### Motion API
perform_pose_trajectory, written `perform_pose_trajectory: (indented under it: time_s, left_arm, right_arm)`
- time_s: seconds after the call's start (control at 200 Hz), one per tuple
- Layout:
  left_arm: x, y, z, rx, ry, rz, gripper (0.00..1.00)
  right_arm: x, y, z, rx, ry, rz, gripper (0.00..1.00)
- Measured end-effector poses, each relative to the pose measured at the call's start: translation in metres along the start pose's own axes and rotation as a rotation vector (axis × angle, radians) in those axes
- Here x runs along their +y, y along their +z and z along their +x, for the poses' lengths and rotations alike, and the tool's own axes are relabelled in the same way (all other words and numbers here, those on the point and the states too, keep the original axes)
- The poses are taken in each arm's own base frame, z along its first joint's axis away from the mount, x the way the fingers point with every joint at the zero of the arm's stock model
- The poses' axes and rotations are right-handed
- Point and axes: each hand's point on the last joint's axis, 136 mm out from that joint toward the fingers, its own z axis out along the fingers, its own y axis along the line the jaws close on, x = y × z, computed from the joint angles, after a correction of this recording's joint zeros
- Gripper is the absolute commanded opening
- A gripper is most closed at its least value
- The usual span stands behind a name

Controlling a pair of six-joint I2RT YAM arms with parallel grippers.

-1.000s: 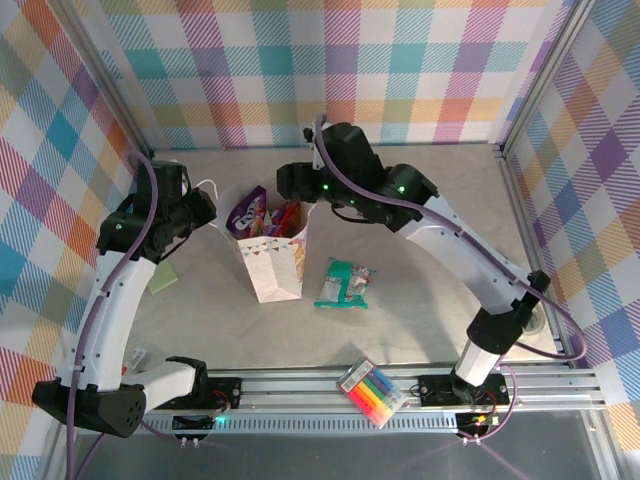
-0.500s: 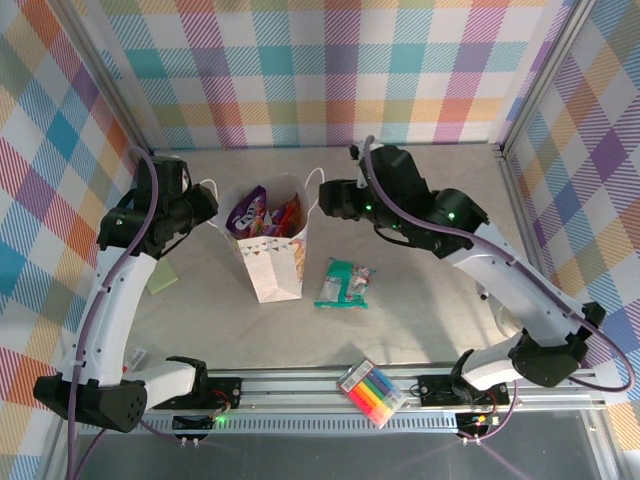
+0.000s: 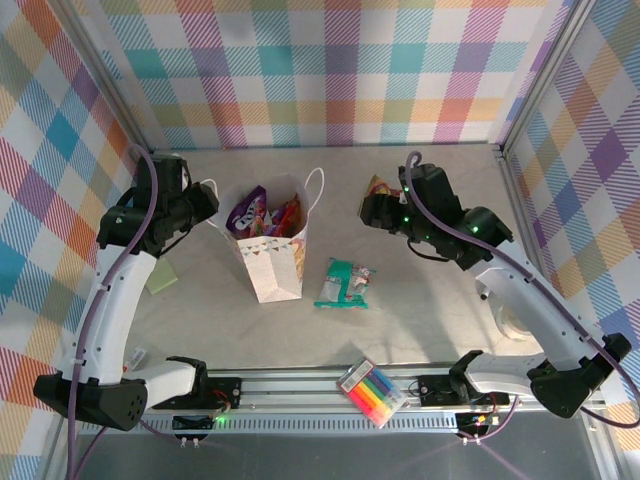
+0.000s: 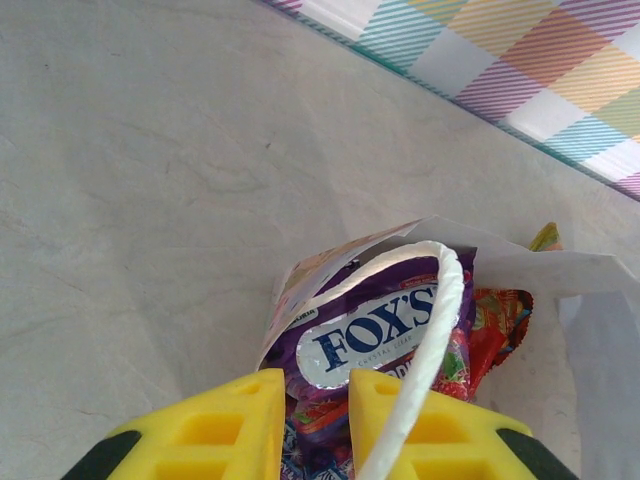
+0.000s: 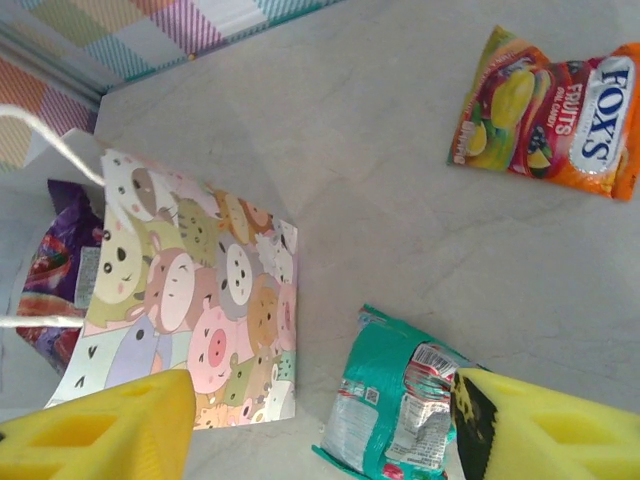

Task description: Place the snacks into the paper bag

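Observation:
The white paper bag [image 3: 272, 258] stands upright at centre-left, its mouth open. Inside it are the purple candy bag [image 3: 247, 212] and the red chip bag [image 3: 288, 215]. My left gripper [image 3: 205, 207] sits just beside the bag's left rim [image 4: 285, 300], part open, with the purple packet [image 4: 380, 335] showing in the gap. The rope handle [image 4: 440, 310] drapes over one finger. A teal packet [image 3: 345, 283] lies right of the bag. An orange packet [image 3: 378, 187] lies further back. My right gripper [image 3: 372, 208] hangs open and holds nothing, above the teal packet [image 5: 400, 410] and near the orange packet [image 5: 550, 110].
A flat pack of coloured marker pens [image 3: 373, 392] lies on the front rail. A pale green flat item [image 3: 160, 280] lies under the left arm. Checked fabric walls and metal posts [image 3: 505, 150] close in the table on three sides.
My right arm has pulled back to the right, away from above the bag, with its jaws widening. The orange packet has come into sight behind it. The left arm has stayed in place.

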Motion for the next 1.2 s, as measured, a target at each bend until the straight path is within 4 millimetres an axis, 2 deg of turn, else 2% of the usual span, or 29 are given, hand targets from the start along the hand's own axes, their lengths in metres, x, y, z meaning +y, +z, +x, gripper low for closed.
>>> perform_pose_trajectory:
  time_s: [0.13,0.385,0.885,1.2]
  left_arm:
    - [0.000,0.002,0.001,0.006,0.000,-0.004,0.27]
    - [0.000,0.008,0.003,0.026,0.000,-0.004,0.28]
    - [-0.003,0.013,0.002,0.037,-0.007,-0.002,0.29]
    - [-0.004,0.012,-0.001,0.030,-0.008,0.000,0.29]
  right_arm:
    - [-0.013,0.005,0.007,0.028,0.051,0.004,0.77]
    - [-0.048,0.030,0.032,0.134,0.181,0.030,0.83]
    - [-0.068,0.062,0.058,0.265,0.280,0.013,0.97]
    - [-0.085,0.086,0.089,0.364,0.314,0.038,0.99]
